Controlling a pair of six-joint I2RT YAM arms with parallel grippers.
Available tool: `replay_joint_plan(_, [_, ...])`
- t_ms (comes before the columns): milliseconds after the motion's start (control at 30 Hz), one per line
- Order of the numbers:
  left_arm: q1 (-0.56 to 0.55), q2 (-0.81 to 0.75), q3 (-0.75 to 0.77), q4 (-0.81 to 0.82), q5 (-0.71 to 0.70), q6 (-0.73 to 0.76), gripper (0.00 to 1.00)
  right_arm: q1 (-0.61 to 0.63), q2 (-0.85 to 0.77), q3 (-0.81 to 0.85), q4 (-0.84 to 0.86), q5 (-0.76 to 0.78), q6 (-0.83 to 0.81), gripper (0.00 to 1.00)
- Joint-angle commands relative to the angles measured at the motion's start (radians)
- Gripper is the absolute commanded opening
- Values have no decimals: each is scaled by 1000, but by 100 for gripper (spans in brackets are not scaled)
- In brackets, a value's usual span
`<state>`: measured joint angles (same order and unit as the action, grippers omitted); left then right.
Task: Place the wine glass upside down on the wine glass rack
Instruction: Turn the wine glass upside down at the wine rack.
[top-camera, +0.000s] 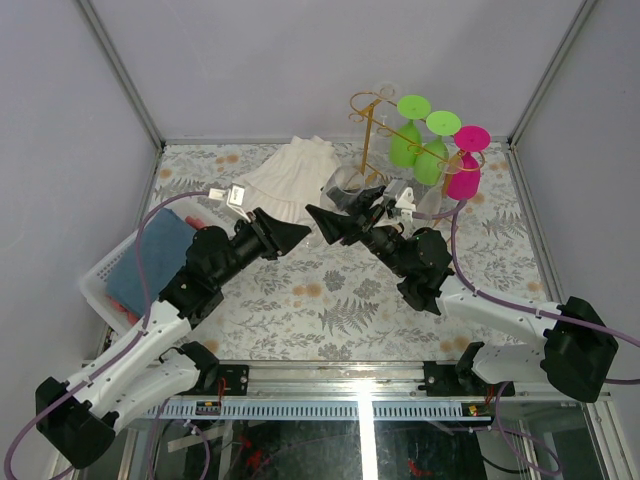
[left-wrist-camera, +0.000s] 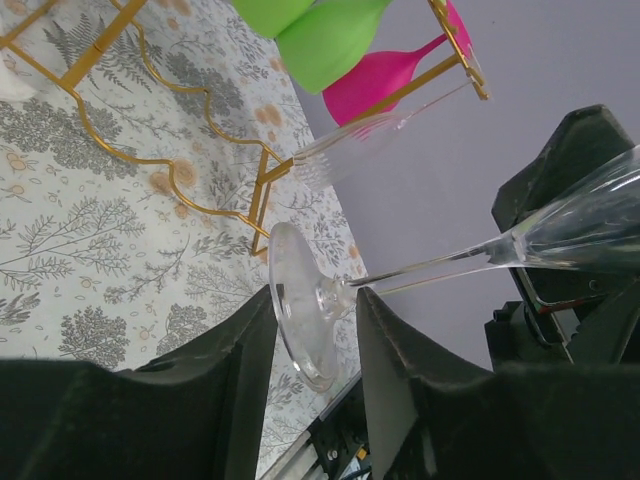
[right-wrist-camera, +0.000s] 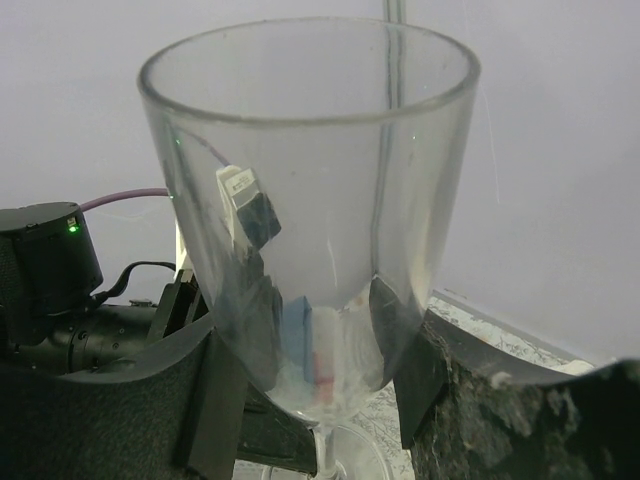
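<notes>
The worktop carries a fern-print cover, and two arms reach in from its near edge, their pincers meeting nose to nose at mid-worktop. The wine glass rack stands at the rear right. It carries two green glasses and one pink glass, all hung bowl down. The left wrist view shows one further clear glass hanging on a rail next to the pink one; another clear one hangs at the rack's rear left end. One white basket sits at the left edge. It holds a blue cloth; a small red item beside the cloth cannot be identified. One white garment lies crumpled at the rear centre, just left of the rack's foot. The wine glass, clear and empty, is not on the rack. It is held in the air between the two pincers, near the front of the rack, with its stem running from one pincer to the other. The right pincer is clamped on the lower part of the bowl, one finger on each side. The left pincer stands with its fingers apart, one on each side of the round foot of the glass. Whether those fingers press on the foot cannot be told. Count: two arms, one rack, one basket, six stemmed glasses seen.
</notes>
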<state>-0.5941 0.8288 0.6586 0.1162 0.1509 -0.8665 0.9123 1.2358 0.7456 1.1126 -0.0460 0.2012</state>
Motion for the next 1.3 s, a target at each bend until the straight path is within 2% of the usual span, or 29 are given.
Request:
replay_joint_plan(0, [4,5,2,89,15,4,31,1,-31,6,96,-11,26,38])
replay_joint_plan(267, [4,-6,7,69,2,35,1,2,-46,-7,73,-2,20,38])
replay_joint_plan(400, [4,-18,8,56,-3,43,0,2,-61,-18,59,8,16,42])
replay_joint_plan(533, [2,-42,24,7,-13,74,0,1,-109,-61,-15,31,2,66])
replay_joint_plan(600, [4,-59,33,-28,-34,100,0,2,-145,-93,-66,38,-3,72])
replay_joint_plan(867, [5,-95,87,-153,-105,243,0,2,-352,-202,-316,-1,-53,83])
replay_joint_plan(933, [5,-92,111,-189,-119,283,0,1,-411,-213,-410,-13,-70,84])
replay_joint_plan(1100, [4,-82,194,-310,-173,423,0,1,-595,-224,-769,23,-76,86])
replay_joint_plan(1267, [4,-45,290,-481,-256,606,0,1,-725,-95,-1219,74,-21,86])
